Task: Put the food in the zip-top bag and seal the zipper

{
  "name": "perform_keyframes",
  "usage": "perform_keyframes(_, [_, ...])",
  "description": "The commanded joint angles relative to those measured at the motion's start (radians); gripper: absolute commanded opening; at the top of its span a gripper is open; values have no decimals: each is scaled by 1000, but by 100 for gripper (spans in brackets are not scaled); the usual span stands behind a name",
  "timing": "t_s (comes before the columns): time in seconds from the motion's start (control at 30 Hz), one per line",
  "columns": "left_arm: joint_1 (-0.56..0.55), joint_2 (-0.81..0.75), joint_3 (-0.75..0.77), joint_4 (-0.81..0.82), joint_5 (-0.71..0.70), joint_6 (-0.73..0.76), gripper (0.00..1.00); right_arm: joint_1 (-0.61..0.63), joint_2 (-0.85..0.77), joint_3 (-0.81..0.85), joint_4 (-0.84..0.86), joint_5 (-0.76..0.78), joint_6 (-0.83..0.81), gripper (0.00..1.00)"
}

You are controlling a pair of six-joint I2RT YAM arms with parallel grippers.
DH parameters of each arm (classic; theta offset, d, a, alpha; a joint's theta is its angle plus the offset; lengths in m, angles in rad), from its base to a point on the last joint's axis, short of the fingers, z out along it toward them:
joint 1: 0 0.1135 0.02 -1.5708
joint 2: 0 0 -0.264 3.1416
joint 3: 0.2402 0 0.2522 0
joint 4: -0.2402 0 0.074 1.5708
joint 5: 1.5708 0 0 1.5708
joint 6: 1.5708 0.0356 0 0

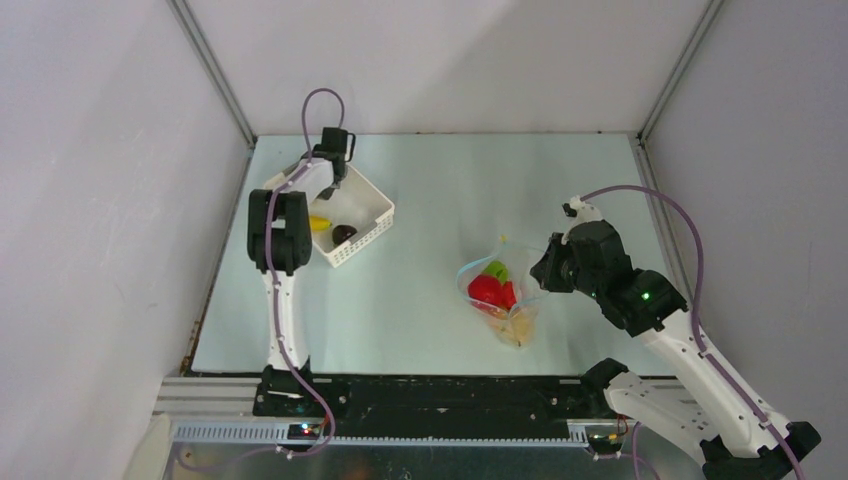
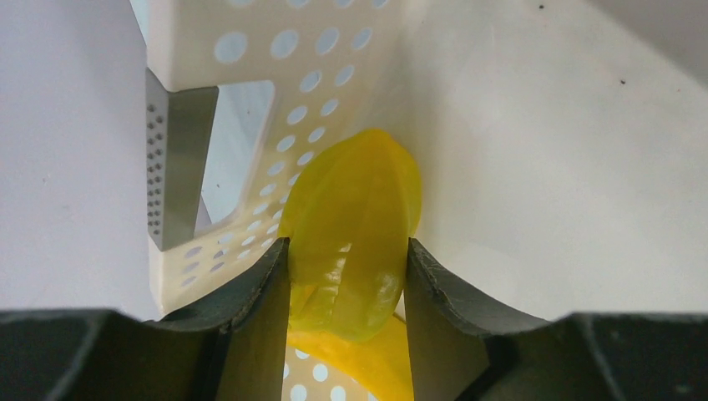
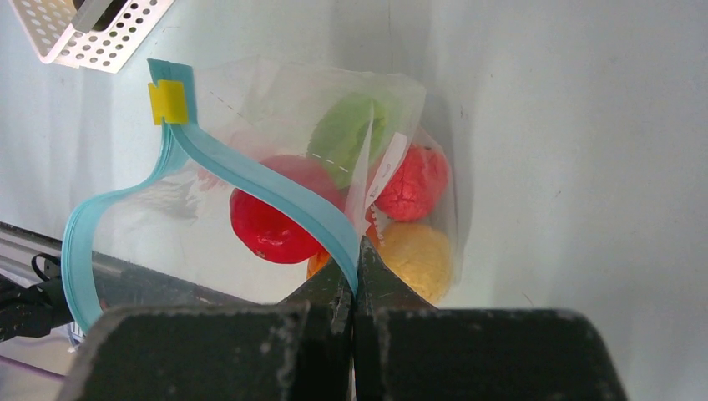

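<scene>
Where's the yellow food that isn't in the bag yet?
The yellow food is in the white basket at the far left of the top view, pinched by the left gripper, beside a dark purple piece.

White perforated basket (image 1: 368, 232) at the far left of the pale table (image 1: 450, 190), grey walls (image 1: 450, 60) around.

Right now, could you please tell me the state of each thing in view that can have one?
Bag: mouth open, toy food inside.
Zipper: unsealed, pinched at one spot.
Right gripper: shut on the zipper.
Left gripper: shut on the yellow fruit.
Yellow fruit: gripped, inside the basket.
Purple fruit: loose in the basket.
Basket: upright, open-topped.
</scene>
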Motion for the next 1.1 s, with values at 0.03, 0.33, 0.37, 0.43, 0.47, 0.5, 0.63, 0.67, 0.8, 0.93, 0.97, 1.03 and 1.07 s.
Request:
perform_keyframes(0.03, [0, -98, -42, 45, 4, -5, 16, -5, -9, 45, 21, 11, -18, 0])
perform_keyframes(0.33, [-16, -257, -69, -4, 112, -63, 14, -4, 2, 39, 33, -6, -34, 0])
perform_keyframes(0.37, [-20, -268, -74, -4, 117, -66, 14, -4, 4, 39, 34, -10, -36, 0])
perform_keyframes(0.43, [-25, -298, -87, -7, 135, -73, 13, -4, 6, 39, 36, -11, -40, 0])
perform_keyframes(0.47, [-26, -315, -92, -19, 153, -78, 13, -4, 6, 39, 39, -12, -41, 0])
perform_keyframes(0.5, [-26, -323, -95, -23, 162, -81, 12, -4, 6, 39, 41, -16, -42, 0])
perform_keyframes(0.63, [-36, -382, -109, -43, 218, -103, 11, -5, 6, 39, 45, -17, -49, 0])
perform_keyframes(0.67, [-41, -406, -109, -53, 244, -114, 11, -4, 7, 38, 45, -17, -52, 0])
perform_keyframes(0.8, [-57, -500, -121, -62, 352, -155, 10, -4, 10, 39, 46, -25, -59, 0])
perform_keyframes(0.93, [-58, -611, -161, -35, 477, -215, 11, -5, 2, 33, 50, -32, -64, 0])
perform_keyframes(0.97, [-59, -632, -166, -22, 509, -227, 11, -5, -2, 31, 51, -33, -67, 0])
perform_keyframes(1.03, [-63, -708, -189, 4, 570, -275, 11, -5, -2, 26, 54, -37, -69, 0])
perform_keyframes(1.07, [-66, -728, -197, 13, 589, -306, 11, -6, -2, 23, 56, -43, -70, 0])
